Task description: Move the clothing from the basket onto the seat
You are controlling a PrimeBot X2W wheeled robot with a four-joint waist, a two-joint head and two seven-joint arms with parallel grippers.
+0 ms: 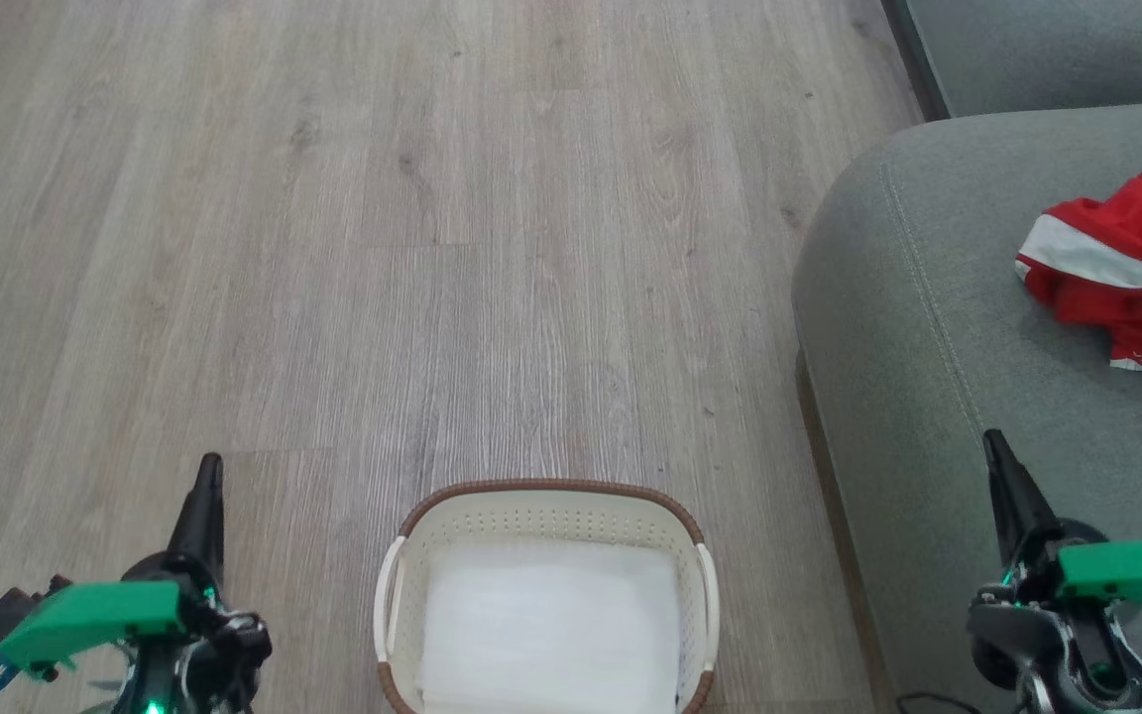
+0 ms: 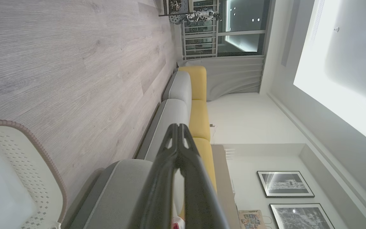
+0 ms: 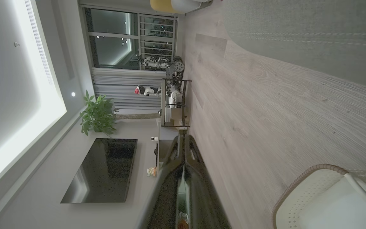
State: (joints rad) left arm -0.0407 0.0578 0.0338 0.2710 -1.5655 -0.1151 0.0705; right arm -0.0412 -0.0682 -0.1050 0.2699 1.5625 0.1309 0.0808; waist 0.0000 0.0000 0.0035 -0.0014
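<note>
Clothing (image 1: 1136,268) lies on the seat (image 1: 928,327), ahead and to the right of the right end effector (image 1: 995,448).
The red heap is crumpled and cut off by the picture's edge. The basket (image 1: 551,488) stands on the floor between the arms and holds a white sheet (image 1: 551,625). The right end effector is nearer than the left end effector (image 1: 210,468). Both are closed and hold nothing.

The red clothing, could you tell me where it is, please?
Head view, right edge: the red clothing lies on the grey seat, beyond the right gripper.
</note>
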